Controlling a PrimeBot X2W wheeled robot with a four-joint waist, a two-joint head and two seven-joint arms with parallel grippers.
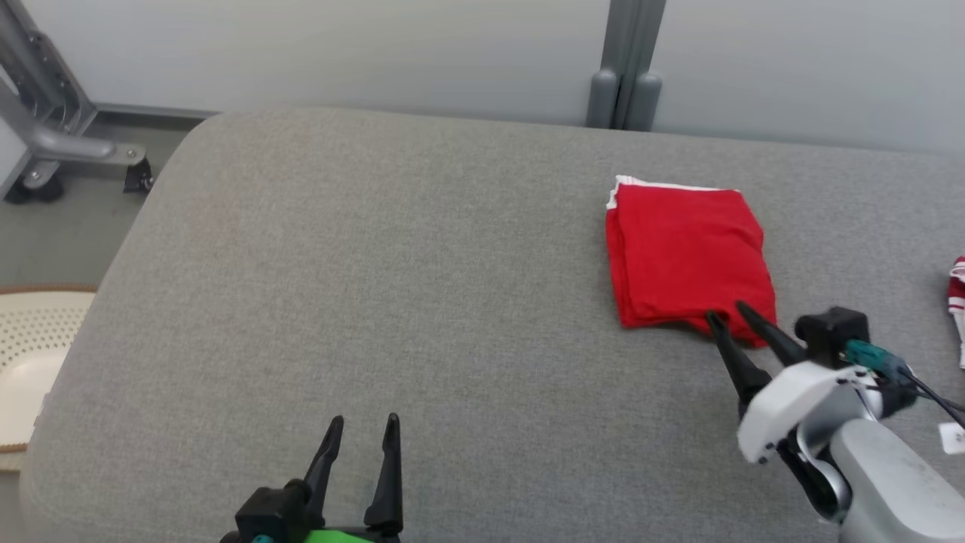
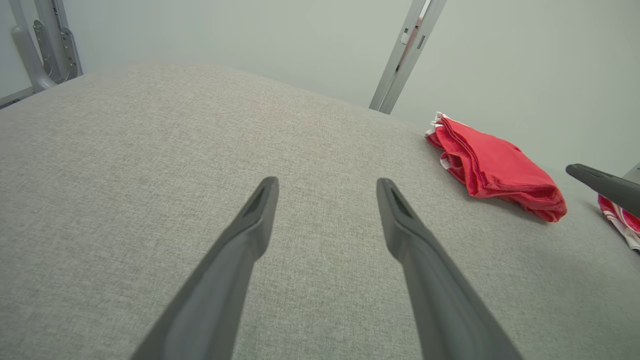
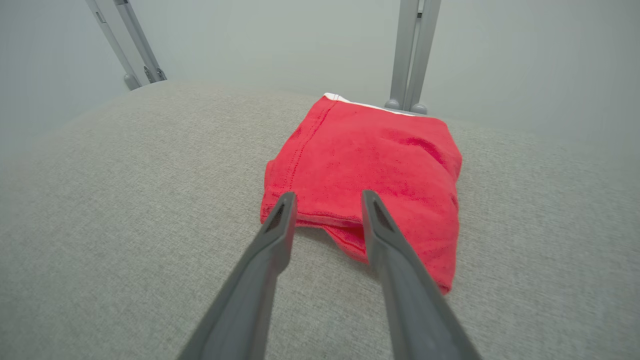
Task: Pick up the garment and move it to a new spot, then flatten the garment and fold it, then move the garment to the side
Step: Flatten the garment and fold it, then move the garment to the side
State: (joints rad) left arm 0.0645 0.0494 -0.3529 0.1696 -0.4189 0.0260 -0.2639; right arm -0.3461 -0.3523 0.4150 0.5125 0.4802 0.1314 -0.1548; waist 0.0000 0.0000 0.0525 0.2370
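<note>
The garment (image 1: 686, 253) is a red cloth folded into a neat rectangle with a white trim at its far edge. It lies flat on the grey padded table (image 1: 377, 264), right of the middle; it also shows in the wrist views (image 2: 495, 165) (image 3: 370, 165). My right gripper (image 1: 727, 311) (image 3: 329, 196) stands open, its two tips at the garment's near edge with nothing pinched between them. My left gripper (image 1: 364, 419) (image 2: 327, 182) is open over bare table near the front, far left of the garment. One right finger (image 2: 600, 182) pokes into the left wrist view.
A second red-and-white cloth (image 1: 957, 302) (image 2: 620, 220) lies at the table's right edge. A white perforated basket (image 1: 30, 354) sits on the floor off the left side. A metal stand (image 1: 45, 113) is at the back left, and a grey post (image 1: 626, 68) rises behind the table.
</note>
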